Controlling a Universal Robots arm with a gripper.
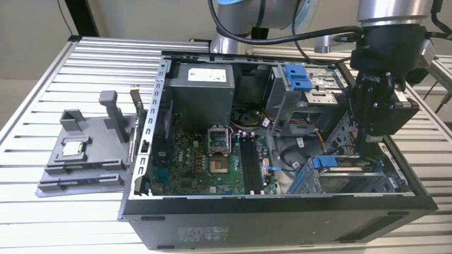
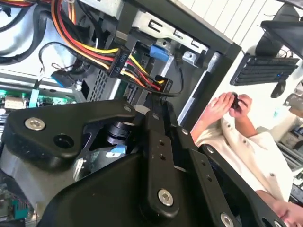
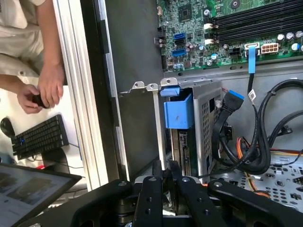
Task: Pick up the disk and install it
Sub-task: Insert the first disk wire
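Gripper is down inside the open case, at the drive cage on the exterior view's right. In both wrist views the fingers look pressed together with nothing between them, though the tips are partly hidden. The disk stands on edge in the cage, blue bracket at the end nearer the motherboard. Fingertips sit just beside its other end; contact unclear. The grey tray lies on the table, well apart. A person's hands are near a keyboard.
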